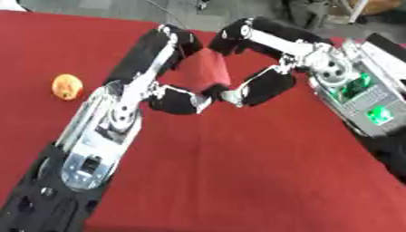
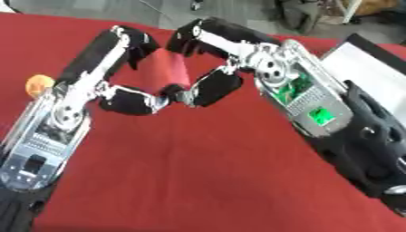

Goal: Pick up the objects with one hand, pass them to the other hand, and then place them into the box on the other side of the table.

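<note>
Left eye view: your left hand (image 1: 162, 68) and right hand (image 1: 266, 61) both curl around a red block (image 1: 208, 70), held above the table (image 1: 238, 172).
Orange ball (image 1: 67, 86): left of block, on table.
Right eye view: a box (image 2: 366, 68) shows right of block.

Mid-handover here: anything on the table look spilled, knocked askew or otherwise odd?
Nothing stands out. The left hand and right hand both curl around a red object above the red table. An orange fruit-like object sits apart near the left edge, upright and intact.
</note>
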You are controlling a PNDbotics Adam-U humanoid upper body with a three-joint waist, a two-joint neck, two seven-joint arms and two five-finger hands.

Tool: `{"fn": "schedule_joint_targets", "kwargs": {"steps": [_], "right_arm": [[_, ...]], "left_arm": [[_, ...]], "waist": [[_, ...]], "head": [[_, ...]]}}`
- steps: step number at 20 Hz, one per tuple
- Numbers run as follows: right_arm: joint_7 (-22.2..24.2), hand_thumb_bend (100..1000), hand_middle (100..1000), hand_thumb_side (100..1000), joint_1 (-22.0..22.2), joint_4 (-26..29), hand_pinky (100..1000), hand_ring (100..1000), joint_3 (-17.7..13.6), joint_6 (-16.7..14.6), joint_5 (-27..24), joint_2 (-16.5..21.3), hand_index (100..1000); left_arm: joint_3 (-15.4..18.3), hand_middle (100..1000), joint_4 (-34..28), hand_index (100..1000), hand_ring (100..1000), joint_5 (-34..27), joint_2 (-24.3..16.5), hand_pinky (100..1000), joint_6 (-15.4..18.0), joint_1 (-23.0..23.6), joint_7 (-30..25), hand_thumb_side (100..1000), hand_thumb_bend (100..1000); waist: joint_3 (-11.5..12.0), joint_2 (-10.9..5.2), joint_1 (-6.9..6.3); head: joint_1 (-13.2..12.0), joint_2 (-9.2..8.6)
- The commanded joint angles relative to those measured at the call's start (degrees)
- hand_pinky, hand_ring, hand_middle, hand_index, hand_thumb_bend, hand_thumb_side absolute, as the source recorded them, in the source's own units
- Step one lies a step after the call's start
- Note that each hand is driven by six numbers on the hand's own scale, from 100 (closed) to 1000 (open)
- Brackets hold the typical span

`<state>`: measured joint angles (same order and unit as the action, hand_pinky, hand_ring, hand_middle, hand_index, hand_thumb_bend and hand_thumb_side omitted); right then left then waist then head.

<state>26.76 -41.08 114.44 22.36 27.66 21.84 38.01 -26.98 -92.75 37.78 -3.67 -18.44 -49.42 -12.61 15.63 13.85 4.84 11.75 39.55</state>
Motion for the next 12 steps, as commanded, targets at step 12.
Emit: {"fn": "schedule_joint_targets", "kwargs": {"steps": [12], "right_arm": [[-1.8, 186, 595, 101, -0.9, 0.2, 798, 739, 0.2, 0.2, -2.0, 0.5, 552]], "left_arm": [[-0.6, 438, -2.4, 512, 524, 0.0, 1.1, 598, 1.3, -1.2, -0.8, 100, 100]], "waist": [[0.0, -0.87, -0.16]], "head": [[0.2, -0.55]]}}
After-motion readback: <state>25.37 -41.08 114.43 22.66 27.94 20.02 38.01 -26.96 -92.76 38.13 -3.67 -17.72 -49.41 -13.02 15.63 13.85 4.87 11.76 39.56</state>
